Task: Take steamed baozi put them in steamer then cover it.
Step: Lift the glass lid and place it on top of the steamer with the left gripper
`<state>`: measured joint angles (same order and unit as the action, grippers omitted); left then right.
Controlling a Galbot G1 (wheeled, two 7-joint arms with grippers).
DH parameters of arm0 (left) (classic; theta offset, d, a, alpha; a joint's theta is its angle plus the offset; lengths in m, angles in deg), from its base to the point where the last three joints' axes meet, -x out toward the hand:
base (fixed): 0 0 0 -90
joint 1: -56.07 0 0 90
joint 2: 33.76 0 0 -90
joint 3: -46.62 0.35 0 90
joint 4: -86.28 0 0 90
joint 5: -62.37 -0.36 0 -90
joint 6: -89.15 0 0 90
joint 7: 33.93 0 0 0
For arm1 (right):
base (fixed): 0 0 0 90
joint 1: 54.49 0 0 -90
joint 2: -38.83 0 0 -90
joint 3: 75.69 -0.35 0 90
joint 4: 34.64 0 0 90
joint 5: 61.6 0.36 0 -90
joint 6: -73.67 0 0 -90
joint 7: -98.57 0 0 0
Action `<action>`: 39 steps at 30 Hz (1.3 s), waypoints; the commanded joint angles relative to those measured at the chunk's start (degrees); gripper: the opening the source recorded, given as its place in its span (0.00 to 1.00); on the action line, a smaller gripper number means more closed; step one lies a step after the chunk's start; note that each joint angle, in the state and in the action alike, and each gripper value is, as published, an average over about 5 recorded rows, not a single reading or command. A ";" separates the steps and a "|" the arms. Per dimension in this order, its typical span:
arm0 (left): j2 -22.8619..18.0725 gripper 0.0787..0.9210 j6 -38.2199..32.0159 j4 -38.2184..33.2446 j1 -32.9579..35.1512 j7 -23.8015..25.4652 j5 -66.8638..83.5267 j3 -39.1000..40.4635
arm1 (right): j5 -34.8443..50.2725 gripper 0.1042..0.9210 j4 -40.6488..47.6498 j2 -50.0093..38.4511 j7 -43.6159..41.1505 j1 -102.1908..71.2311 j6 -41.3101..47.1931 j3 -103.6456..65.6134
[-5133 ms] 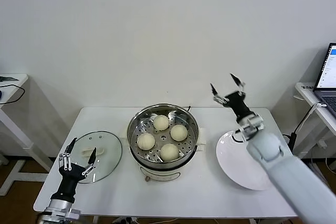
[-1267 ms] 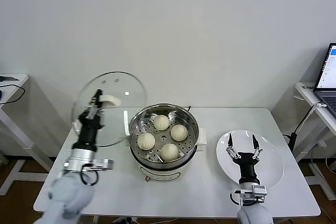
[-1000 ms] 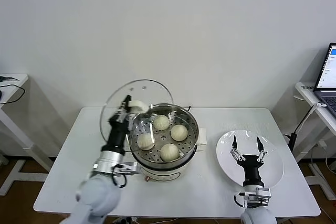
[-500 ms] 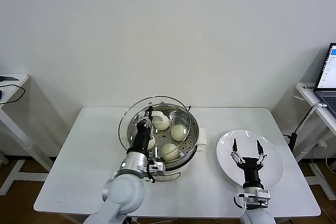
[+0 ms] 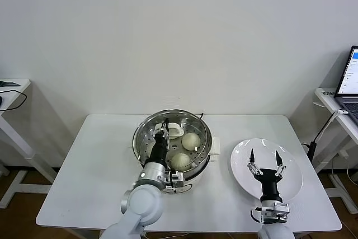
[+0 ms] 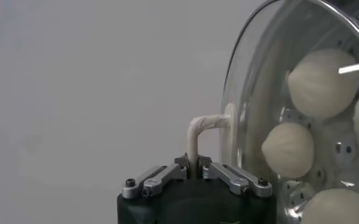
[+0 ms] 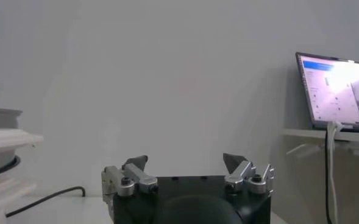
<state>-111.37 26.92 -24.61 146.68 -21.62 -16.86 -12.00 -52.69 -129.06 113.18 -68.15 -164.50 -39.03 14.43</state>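
Gripping cover [image 5: 178, 138] handle, left hand [image 5: 164, 129] over steamer [image 5: 202, 158]

Glass cover [image 5: 170, 132] over steamer [image 5: 206, 145] (4 baozi [image 5: 191, 140] visible).

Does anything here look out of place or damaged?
Nothing stands out. The left claw holds the round glass cover by its handle over the steel steamer; the right claw hangs open above the white plate.

No text can be read; the laptop screen [image 7: 339, 91] shows only blurred lines.
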 commanded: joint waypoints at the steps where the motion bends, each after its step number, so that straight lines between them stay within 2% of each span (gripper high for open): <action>1: -1.20 0.13 0.43 1.47 -0.64 0.71 -1.29 0.85 | -0.08 0.88 0.30 0.14 -0.04 0.10 -0.03 0.11; 24: -2.51 0.13 -1.52 3.28 -1.26 -0.37 -4.30 1.33 | -0.16 0.88 0.88 0.31 -0.23 0.48 -0.13 0.45; 39: -1.97 0.13 -2.32 3.57 -0.98 0.27 -6.04 1.03 | -0.03 0.88 0.65 0.45 -0.17 0.73 -0.17 0.45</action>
<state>-113.38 24.82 -21.24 145.52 -21.55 -22.03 -10.97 -52.80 -128.32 113.62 -68.36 -163.83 -39.18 14.91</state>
